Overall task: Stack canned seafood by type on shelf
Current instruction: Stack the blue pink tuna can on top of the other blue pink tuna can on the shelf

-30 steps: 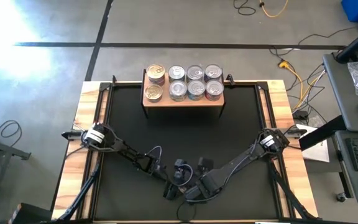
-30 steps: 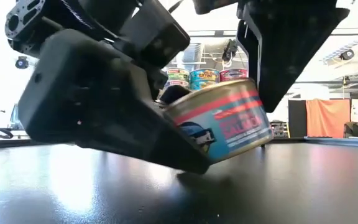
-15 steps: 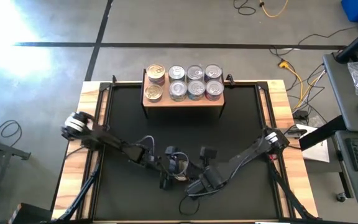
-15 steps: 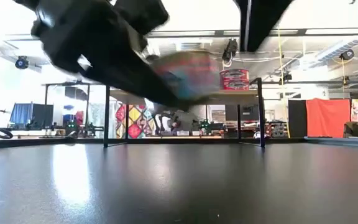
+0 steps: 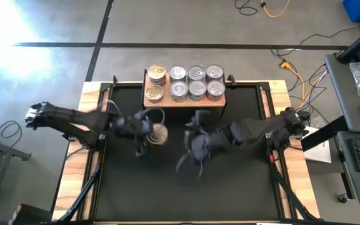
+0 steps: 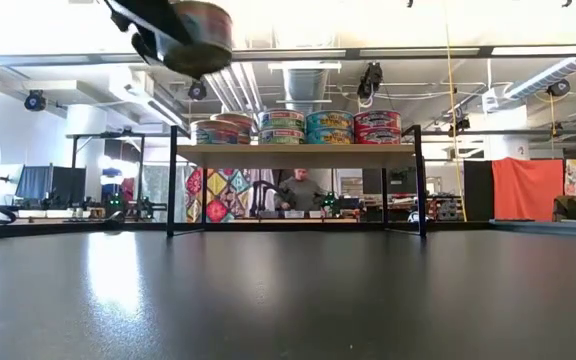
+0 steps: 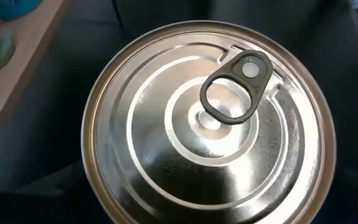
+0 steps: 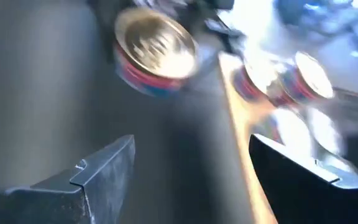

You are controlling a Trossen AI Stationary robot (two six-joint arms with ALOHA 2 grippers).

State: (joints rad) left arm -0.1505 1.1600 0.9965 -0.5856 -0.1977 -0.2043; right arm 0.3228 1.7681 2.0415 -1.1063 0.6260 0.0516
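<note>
Since the earlier frame, left gripper (image 5: 150, 133) has lifted a gold-lidded can (image 5: 159, 133), grasping it; right gripper (image 5: 189, 150) released. Risk: can clips shelf (image 5: 183, 101) edge beyond the claw.

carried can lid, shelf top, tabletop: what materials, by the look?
Can in the left gripper: metal lid, bright silver finish with a gold-toned rim; stamped rings, glare and a pull tab show it. Shelf: pale wood or wood laminate, matte; grain unclear. Table: black, smooth, semi-gloss; it mirrors the room lights. Material open.
</note>
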